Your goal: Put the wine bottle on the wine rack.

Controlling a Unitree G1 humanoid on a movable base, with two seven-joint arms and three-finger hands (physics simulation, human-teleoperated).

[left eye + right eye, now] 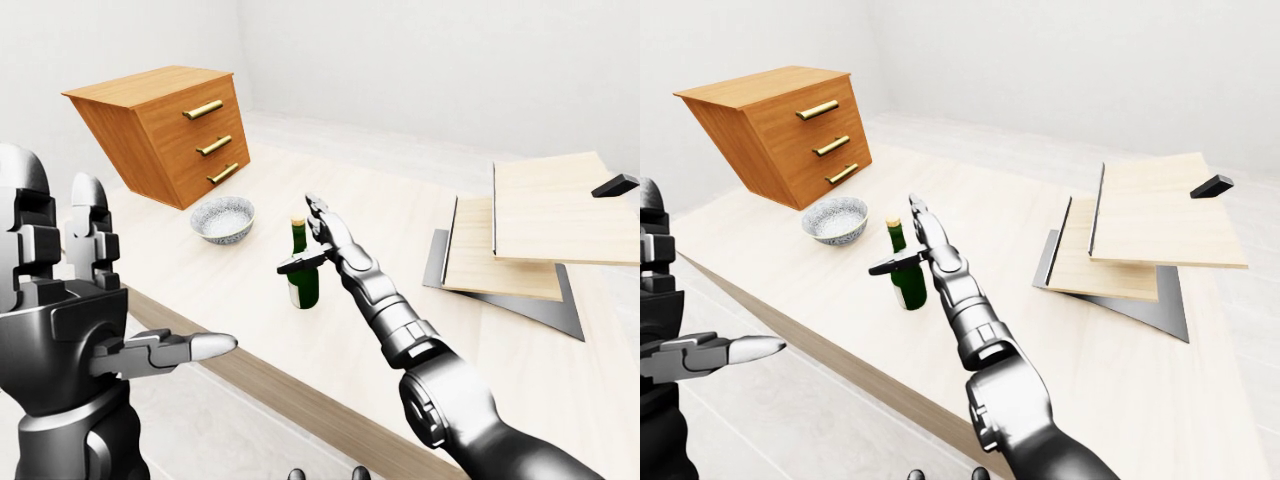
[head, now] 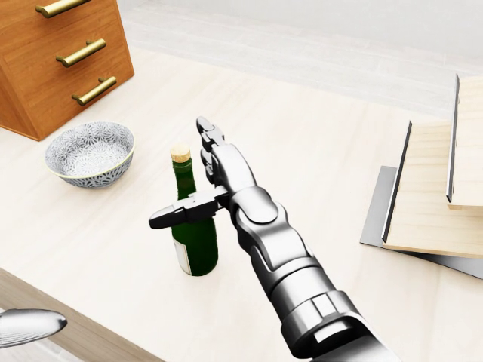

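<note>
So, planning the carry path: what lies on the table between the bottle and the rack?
Nothing but bare table between bottle and rack; the head view shows it.

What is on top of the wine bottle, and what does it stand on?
A cork closes the wine bottle, which stands upright on the pale table. The right hand's thumb crosses its shoulder, hiding part of the glass there.

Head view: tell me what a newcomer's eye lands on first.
The right hand, open, reaches up the middle of the view, its thumb across the green bottle standing upright on the pale table. Left of the bottle sits a patterned bowl, with a wooden drawer chest in the top-left corner. The wine rack, pale boards on a grey base, lies at the right edge.
</note>
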